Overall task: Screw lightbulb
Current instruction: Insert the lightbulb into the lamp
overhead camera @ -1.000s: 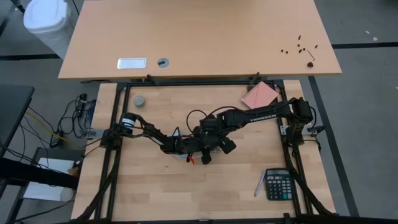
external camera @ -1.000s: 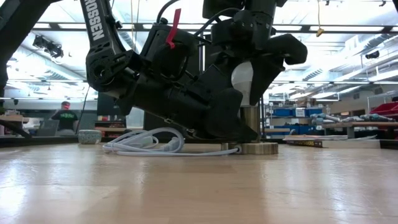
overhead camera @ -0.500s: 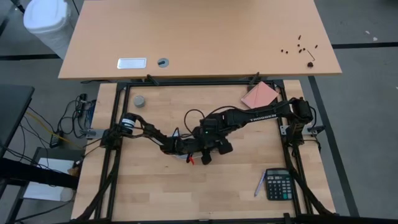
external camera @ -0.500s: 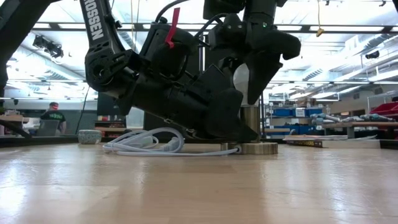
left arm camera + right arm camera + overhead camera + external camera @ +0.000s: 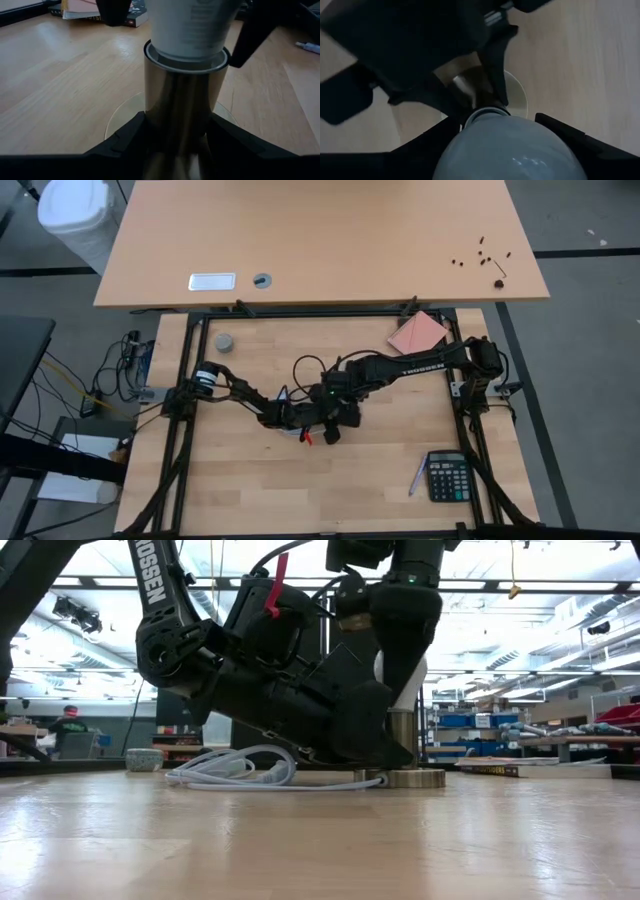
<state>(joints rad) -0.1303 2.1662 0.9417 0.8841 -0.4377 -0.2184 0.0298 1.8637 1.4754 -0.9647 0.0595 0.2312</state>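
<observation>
The white lightbulb (image 5: 404, 680) stands upright with its base in the silvery socket tube (image 5: 402, 738), which rises from a flat round disc (image 5: 412, 778) on the wooden table's middle. A white cable (image 5: 235, 768) lies coiled beside the disc. My left gripper (image 5: 322, 421) is shut on the socket tube (image 5: 182, 115), low over the table. My right gripper (image 5: 341, 404) comes from above and is shut on the bulb (image 5: 512, 150). My left gripper pinches the socket's upright tube (image 5: 165, 130) between its two fingers (image 5: 125, 142), low on the tube near the disc. The fingers come in slanting down from the table's left side, across the tube. The socket stands upright with its disc on the table. My right gripper holds the bulb's round glass head (image 5: 470, 145) between its two fingers (image 5: 427, 145). The fingers point down from above. The bulb stands upright, its lower end inside the socket's mouth (image 5: 186, 59).
A calculator (image 5: 448, 477) and a pen (image 5: 416, 477) lie at the near right. A pink pad (image 5: 418, 333) lies at the far right, a grey puck (image 5: 224, 342) at the far left. A person (image 5: 68, 730) shows far off in the room.
My right gripper has turned about its upright axis while shut on the bulb, staying over the socket; its fingers showed wide in the low view and now show narrow. My left gripper and the socket have kept still.
</observation>
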